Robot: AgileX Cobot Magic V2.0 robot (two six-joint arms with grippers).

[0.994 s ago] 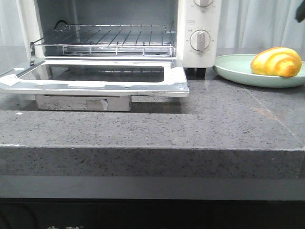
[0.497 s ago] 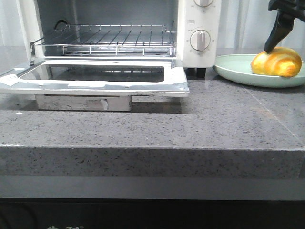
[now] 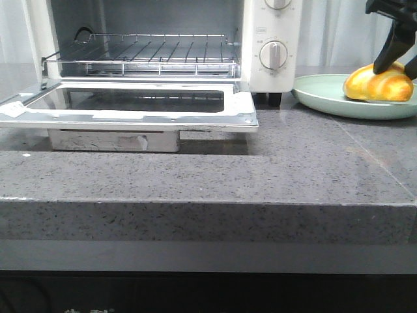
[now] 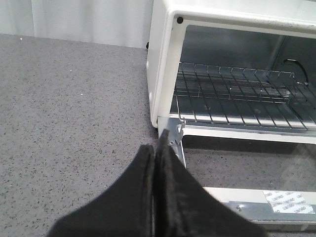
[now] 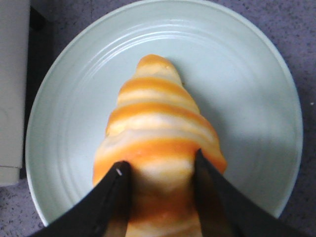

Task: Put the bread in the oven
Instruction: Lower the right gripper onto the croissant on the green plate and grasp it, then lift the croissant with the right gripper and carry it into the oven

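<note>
Since the earlier frame, the right gripper [image 5: 159,170] is lowering; its jaws are straddling the bread [image 5: 158,148] on the plate [image 5: 247,74] at the desk's right edge. Glossy crust risks slipping. Left gripper [image 4: 154,163] jaws are pressed together.

Front view: oven [image 3: 195,45] was cropped at the top and left edges, upper dial [image 3: 279,3] only half visible, dial markings too small to read. Right gripper [image 3: 399,62] was cut off by the right and top edges; arm out of frame. Plate [image 3: 326,94] ran off the right edge. Right wrist view: near end of the bread [image 5: 158,148] sat behind the fingers [image 5: 111,197] and was cut by the frame edge; jaws contact on the bread's sides couldn't be confirmed. Left wrist view: door glass [image 4: 256,168] was cropped, sticker text [image 4: 284,200] was unreadable.
</note>
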